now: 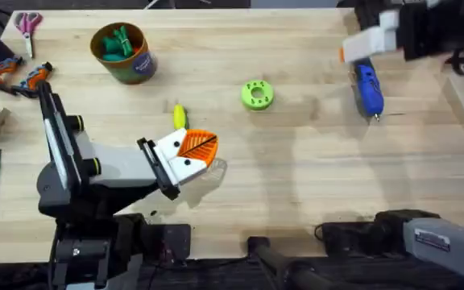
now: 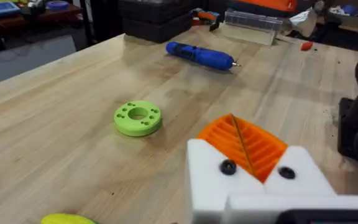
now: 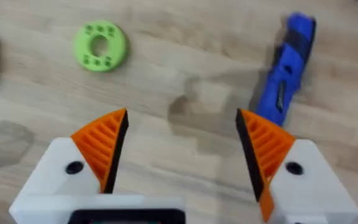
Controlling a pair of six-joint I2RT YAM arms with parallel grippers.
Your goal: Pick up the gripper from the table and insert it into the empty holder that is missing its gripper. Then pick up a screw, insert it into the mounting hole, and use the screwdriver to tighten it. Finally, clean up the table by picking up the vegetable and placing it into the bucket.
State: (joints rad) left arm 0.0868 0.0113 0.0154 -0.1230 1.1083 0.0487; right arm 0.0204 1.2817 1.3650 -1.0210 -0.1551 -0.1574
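Overhead view: on the pale wooden worktop (image 1: 296, 161) the left gripper (image 1: 190, 153) lies low near the middle of the near half, its white blocky finger mounts carrying orange ribbed pads that are pressed together with nothing between them. Just beyond it lies the small yellow-green oblong toy vegetable (image 1: 179, 117), apart from the fingers. The round lime-green plastic disc with a centre hole (image 1: 257, 94) sits near the worktop's middle. The round olive-brown bucket with a blue label (image 1: 122, 51) stands toward the far left corner, darker green toy pieces inside it. The bright blue cylindrical electric screwdriver (image 1: 368, 89) lies toward the far right, its thin metal tip pointing to the near edge. The right gripper (image 1: 357, 50) hangs above the screwdriver's far end, near the far right corner.

Left wrist view: the left arm's orange pads (image 2: 244, 144) meet in a single seam between the white mounts, each mount showing a dark dot. Past them the green disc (image 2: 138, 117) lies flat, and the blue screwdriver (image 2: 201, 55) lies farther off. An end of the yellow-green vegetable (image 2: 67, 218) shows beside the gripper.

Right wrist view: the right gripper (image 3: 182, 149) has its jaws spread wide, both orange wedge-shaped fingers in place on white mounts, holding nothing. The screwdriver (image 3: 288, 68) lies on the wood beyond one finger, the green disc (image 3: 100, 46) beyond the other.
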